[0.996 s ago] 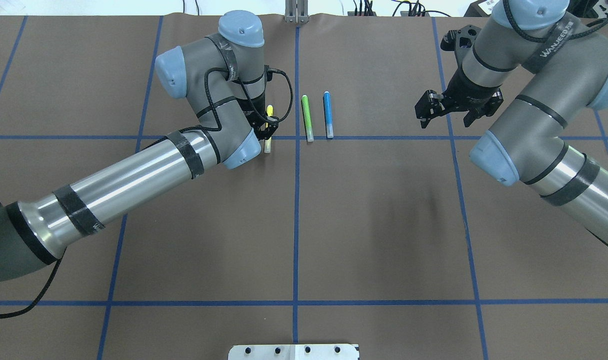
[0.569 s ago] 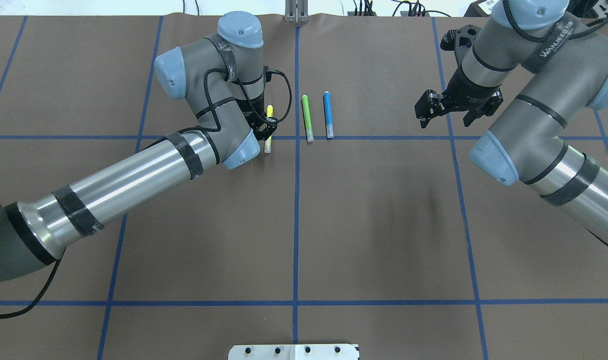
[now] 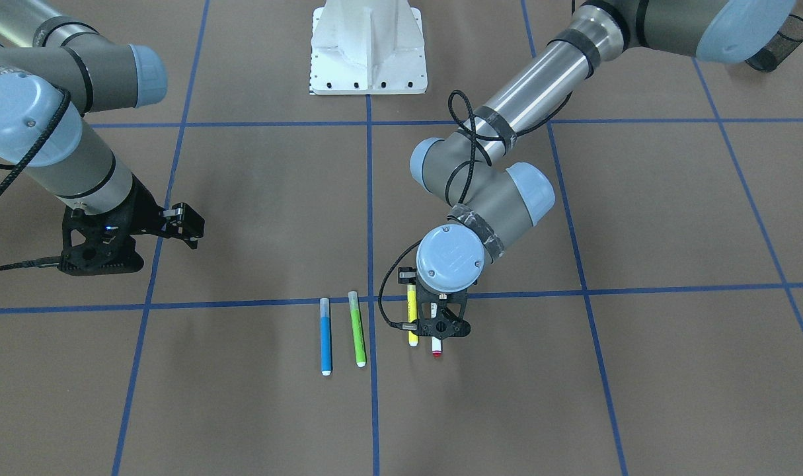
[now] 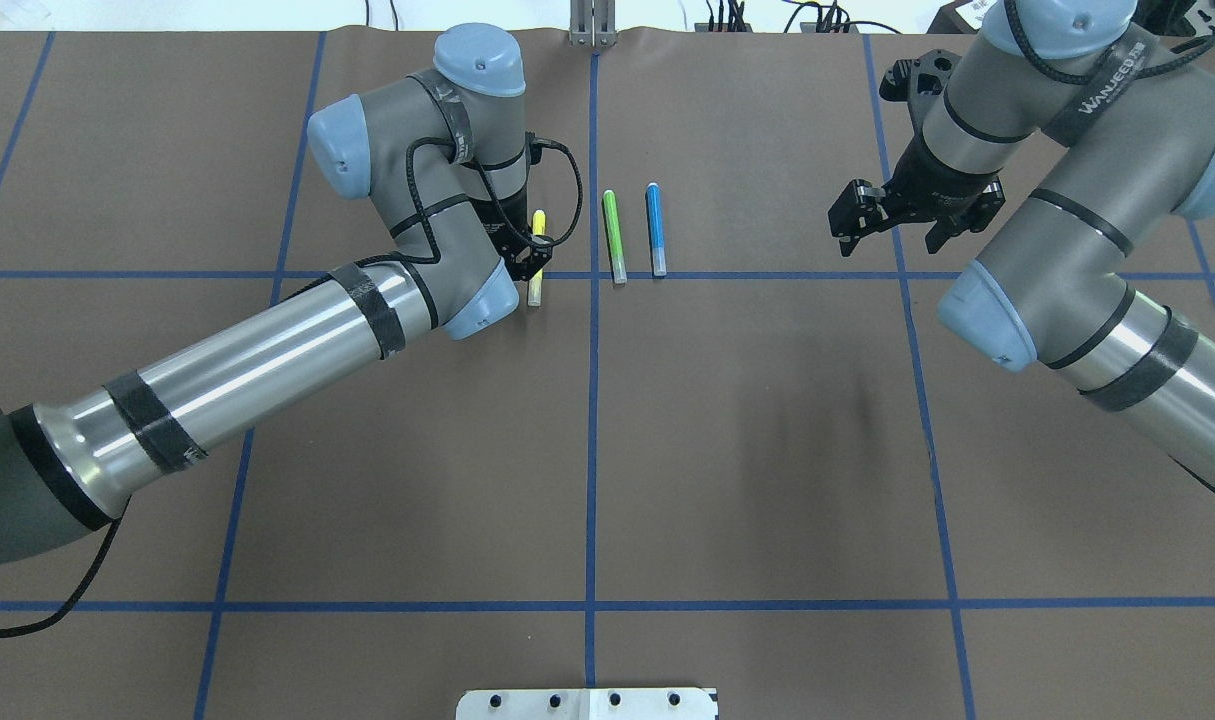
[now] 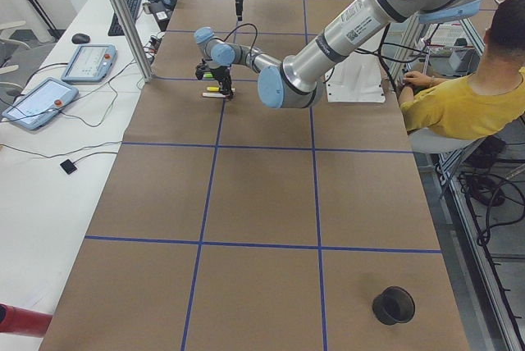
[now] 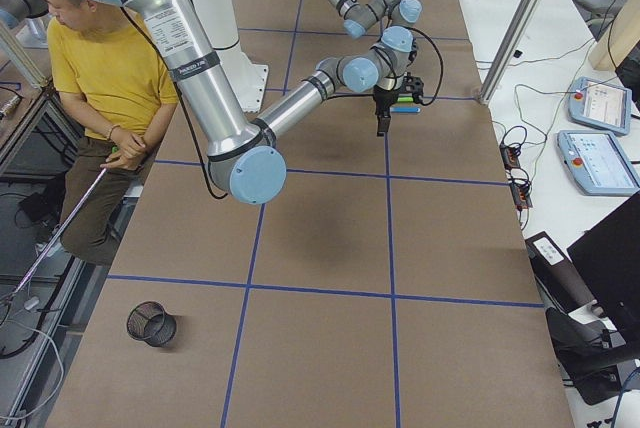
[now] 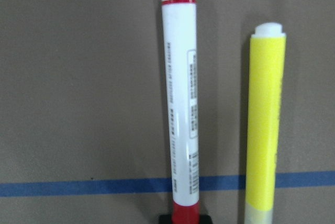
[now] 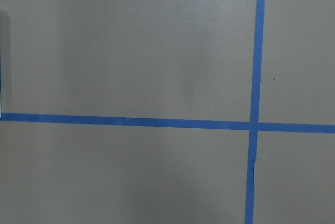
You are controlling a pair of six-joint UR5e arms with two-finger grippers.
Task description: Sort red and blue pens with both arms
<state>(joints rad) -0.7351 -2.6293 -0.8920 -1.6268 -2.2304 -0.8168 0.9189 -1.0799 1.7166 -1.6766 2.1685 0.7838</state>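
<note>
The red pen (image 7: 180, 103), white-barrelled with red ends, lies beside the yellow marker (image 7: 264, 124). My left gripper (image 3: 439, 328) is down over it and looks shut on its capped end; the red tip (image 3: 437, 352) and part of the white barrel poke out in the front-facing view. From overhead the left gripper (image 4: 529, 258) and wrist hide the red pen. The blue pen (image 4: 655, 228) (image 3: 325, 337) lies on the mat, two markers away. My right gripper (image 4: 892, 240) (image 3: 176, 228) hangs open and holds nothing, well to the blue pen's right in the overhead view.
A green marker (image 4: 614, 235) lies between the yellow marker (image 4: 539, 220) and the blue pen. The white robot base (image 3: 368, 49) is at the near table edge. A black mesh cup (image 6: 150, 323) stands far down the table. A person in a yellow shirt (image 5: 467, 97) sits alongside.
The left arm's wrist and elbow have barely moved in the overhead view. The visible markers and the right arm have not moved.
</note>
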